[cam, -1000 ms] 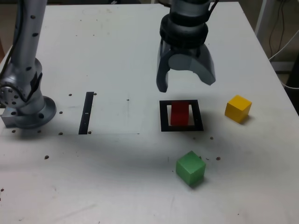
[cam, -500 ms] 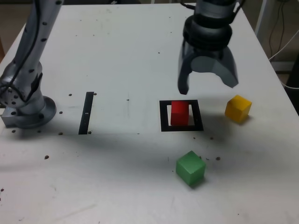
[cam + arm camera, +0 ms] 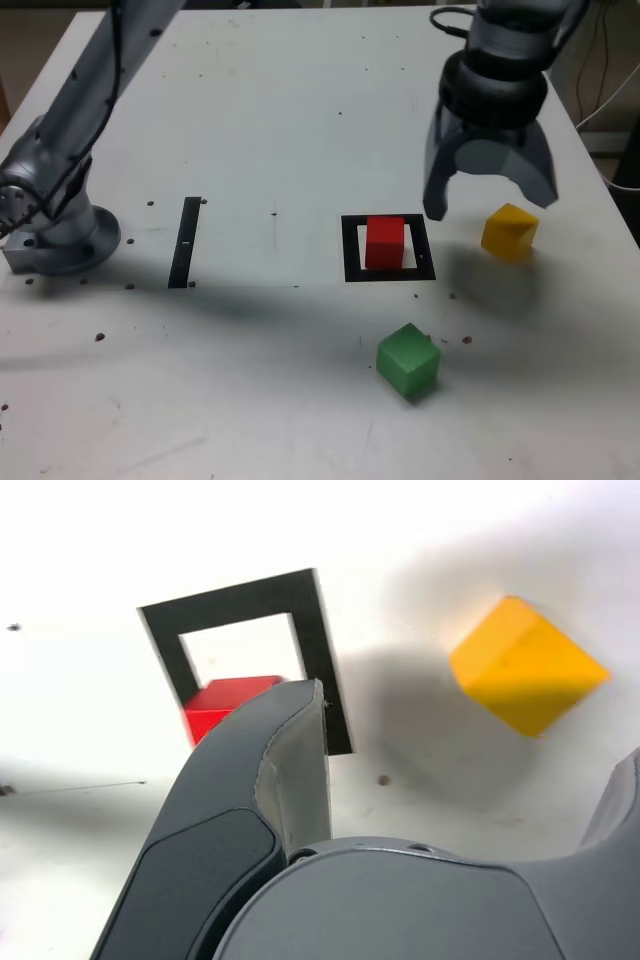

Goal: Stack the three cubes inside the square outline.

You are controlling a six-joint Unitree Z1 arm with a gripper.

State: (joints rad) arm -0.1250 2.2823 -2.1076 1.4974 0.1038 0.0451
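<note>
The fingers (image 3: 488,207) stood wide apart, empty, above the yellow cube (image 3: 509,232), which sat on the table (image 3: 250,110) to the exterior view's right of the square outline (image 3: 388,247) holding the red cube (image 3: 384,242). The yellow cube appeared light, rigid and matte; it sat turned, so gripping two opposite flat faces seemed best.

The arm rises from its base (image 3: 55,235) at the exterior view's left and reaches across to the right. The gripper (image 3: 490,205) points downward, jaws spread wide and empty, suspended above the tabletop (image 3: 250,120).
</note>
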